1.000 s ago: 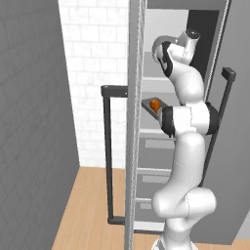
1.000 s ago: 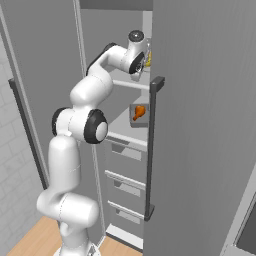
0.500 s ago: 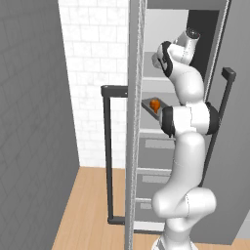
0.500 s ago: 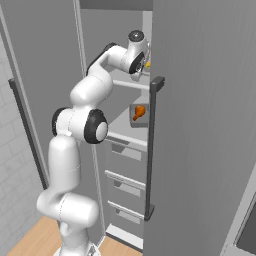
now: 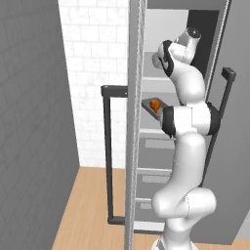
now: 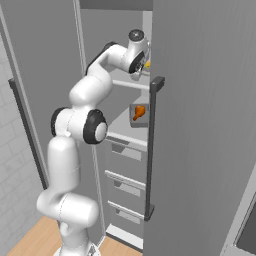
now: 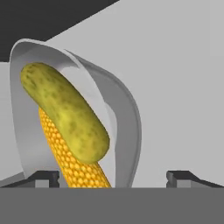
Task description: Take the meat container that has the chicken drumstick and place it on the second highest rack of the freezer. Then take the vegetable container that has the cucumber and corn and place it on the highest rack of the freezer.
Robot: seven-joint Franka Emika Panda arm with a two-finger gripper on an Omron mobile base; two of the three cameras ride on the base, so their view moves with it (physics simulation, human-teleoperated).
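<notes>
Claw [image 7: 113, 177] is spread wide, gripping nothing — the vegetable container [image 7: 127, 127] sits just ahead, between the tips, on the highest rack [image 6: 131, 84] of the freezer [image 6: 200, 125]. Cucumber [image 7: 65, 111] and corn [image 7: 72, 159] are laid lengthwise, pointing away from the claw — a straight retreat seems called for.

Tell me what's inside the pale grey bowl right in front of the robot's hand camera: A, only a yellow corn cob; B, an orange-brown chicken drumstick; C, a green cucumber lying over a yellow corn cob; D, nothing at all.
C: in the hand view the green cucumber lies across the yellow corn cob inside the pale grey bowl.
</notes>
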